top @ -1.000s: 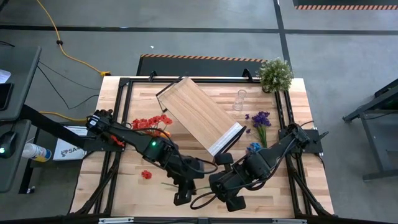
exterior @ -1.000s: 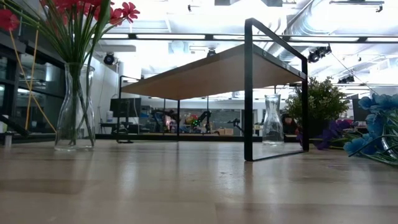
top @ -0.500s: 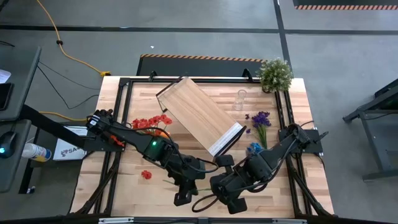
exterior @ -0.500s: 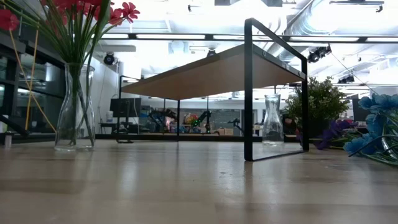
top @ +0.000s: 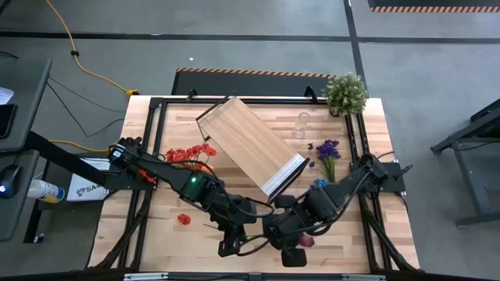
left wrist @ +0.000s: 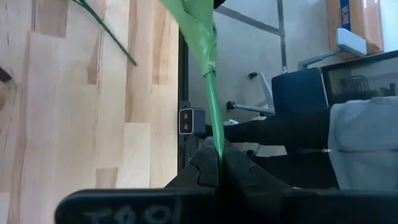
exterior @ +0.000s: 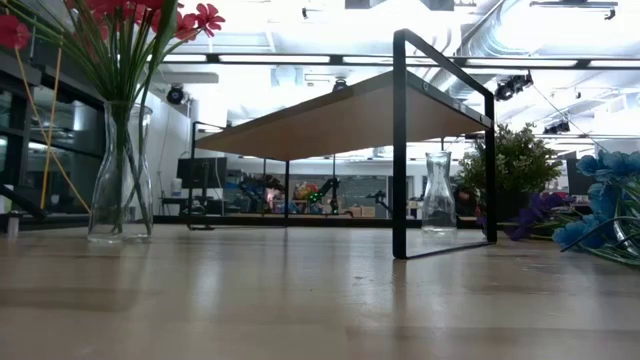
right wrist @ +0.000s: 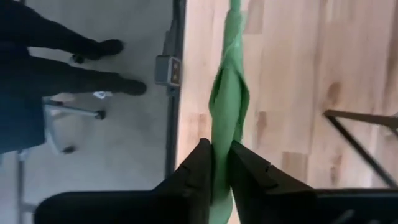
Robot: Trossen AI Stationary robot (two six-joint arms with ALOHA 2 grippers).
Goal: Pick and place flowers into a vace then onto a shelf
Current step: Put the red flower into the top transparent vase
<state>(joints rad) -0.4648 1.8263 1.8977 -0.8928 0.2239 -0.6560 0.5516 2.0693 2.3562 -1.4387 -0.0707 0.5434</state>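
Flowers in play: one artificial flower with a long green stem (left wrist: pixel 211 74) and a dark red bloom (top: pixel 307 241), held up near the bench's front edge, about midway along it.
Left end effector (left wrist: pixel 219 163): at the front edge of the bench, fingers together and clamped on the green stem, which runs out between the dark fingertips (left wrist: pixel 202 168).
Right end effector (right wrist: pixel 219 163): right beside the left one at the front edge, its two dark fingers (right wrist: pixel 198 171) standing close on either side of the same stem's leafy green part; whether they still press it I cannot tell.
Red flowers (top: pixel 190 154): standing in a clear glass vase (exterior: pixel 120 175) toward the bench's left edge.
Loose red bloom (top: pixel 183 219): lying alone on the wood near the front left corner.
Blue and purple flowers (top: pixel 326 152): lying flat toward the right edge.
Shelf (top: pixel 250 144): light-wood plank board on a black metal frame, set at a slant in the middle of the bench, white strip at its nearer end.
Empty clear glass vase (top: pixel 301 123): toward the back edge, just beside the shelf.
Bushy pale-green potted plant (top: pixel 346 93): at the back right corner.
Light-wood bench (top: pixel 355 242): carries all of it.
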